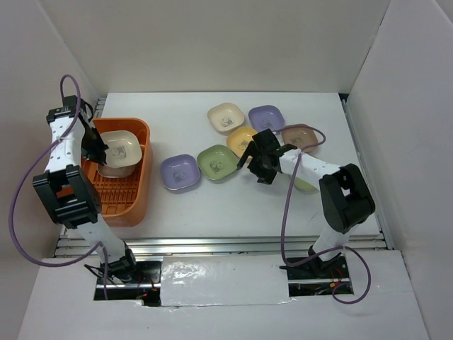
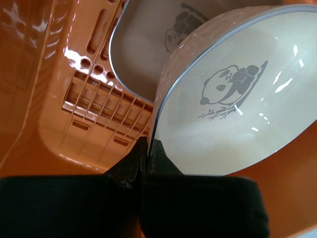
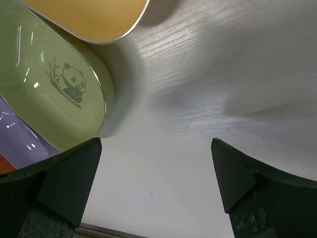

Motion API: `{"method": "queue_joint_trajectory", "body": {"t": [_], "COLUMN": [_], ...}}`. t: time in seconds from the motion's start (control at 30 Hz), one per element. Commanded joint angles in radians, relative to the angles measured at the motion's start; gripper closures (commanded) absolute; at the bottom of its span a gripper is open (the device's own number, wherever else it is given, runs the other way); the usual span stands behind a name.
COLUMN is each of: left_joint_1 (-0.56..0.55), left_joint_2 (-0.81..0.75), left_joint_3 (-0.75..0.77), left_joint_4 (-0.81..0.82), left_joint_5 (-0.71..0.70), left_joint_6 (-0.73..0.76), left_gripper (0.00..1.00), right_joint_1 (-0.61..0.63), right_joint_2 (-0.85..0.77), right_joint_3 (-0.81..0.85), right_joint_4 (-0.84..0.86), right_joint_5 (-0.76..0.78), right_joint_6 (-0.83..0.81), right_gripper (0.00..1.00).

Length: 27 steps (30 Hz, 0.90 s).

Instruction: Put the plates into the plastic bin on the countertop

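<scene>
Cream rounded-square plates point(image 2: 237, 114) with panda prints, two of them, are inside the orange slatted plastic bin point(image 1: 136, 193) at the left of the top view. The left gripper point(image 2: 145, 156) is clamped on the upper one's rim. Other plates point(image 1: 226, 117) in lavender, yellow, brown and green spread across the white countertop point(image 1: 226, 205) at centre. There the right gripper point(image 3: 156, 163), jaws wide apart, hangs beside a green plate point(image 3: 44, 94).

White arm links point(image 1: 306, 167), black joints point(image 1: 67, 195), purple cables point(image 1: 284, 219)
</scene>
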Motion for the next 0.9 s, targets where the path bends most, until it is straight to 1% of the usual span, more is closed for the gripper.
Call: {"method": "queue_joint_trajectory", "body": {"t": [0.0,0.07,0.2,0.23,0.27,0.3,0.33,0.47,0.57,0.63,0.7,0.73,0.77,0.8,0.83,0.87], "left_joint_1": [-0.014,-0.029,-0.043,-0.054,-0.058,-0.068,-0.086,-0.153,-0.210,-0.248,-0.282,-0.289,-0.289,-0.281,-0.251,-0.235], "left_joint_2": [0.053,0.058,0.081,0.081,0.083,0.077,0.071,0.017,-0.041,-0.078,-0.112,-0.133,-0.156,-0.220,-0.257,-0.344], "left_joint_3": [0.063,0.071,0.114,0.115,0.127,0.126,0.127,0.169,0.212,0.224,0.247,0.239,0.197,0.168,0.135,0.052], "left_joint_4": [-0.010,-0.002,-0.018,-0.019,-0.028,-0.031,-0.034,-0.045,-0.062,-0.070,-0.122,-0.129,-0.122,-0.104,-0.082,-0.046], "left_joint_5": [-0.055,-0.102,-0.142,-0.154,-0.203,-0.217,-0.228,-0.278,-0.352,-0.426,-0.485,-0.490,-0.477,-0.445,-0.342,-0.287], "left_joint_6": [0.051,0.045,0.024,0.016,-0.001,-0.010,-0.022,-0.055,-0.095,-0.125,-0.198,-0.225,-0.249,-0.274,-0.273,-0.265], "left_gripper": [1.00,1.00,1.00,0.95,0.73,0.47,0.01,0.01,0.01,0.01,0.01,0.01,0.01,0.01,0.01,0.01], "right_joint_1": [-0.003,-0.001,-0.001,0.000,0.002,0.005,0.005,0.014,0.026,0.034,0.033,0.036,0.034,0.036,0.039,0.042], "right_joint_2": [-0.041,-0.033,-0.041,-0.041,-0.041,-0.040,-0.038,-0.035,-0.021,0.003,0.016,0.019,0.025,0.045,0.060,0.077], "right_joint_3": [0.020,0.027,0.019,0.016,0.014,0.013,0.016,0.014,0.011,0.020,0.008,0.004,0.001,0.016,0.028,0.063], "right_joint_4": [0.024,0.022,0.037,0.042,0.045,0.047,0.045,0.056,0.077,0.077,0.116,0.129,0.145,0.145,0.140,0.119], "right_joint_5": [-0.005,-0.015,-0.015,-0.015,-0.038,-0.041,-0.042,-0.034,-0.041,-0.042,-0.028,-0.023,-0.023,0.004,0.033,0.047], "right_joint_6": [-0.031,-0.035,-0.041,-0.044,-0.046,-0.047,-0.049,-0.046,-0.034,-0.011,0.030,0.046,0.063,0.096,0.106,0.118], "right_gripper": [0.00,0.00,0.00,0.00,0.00,0.00,0.00,0.00,0.00,0.00,0.00,0.00,0.00,0.00,0.00,0.00]}}
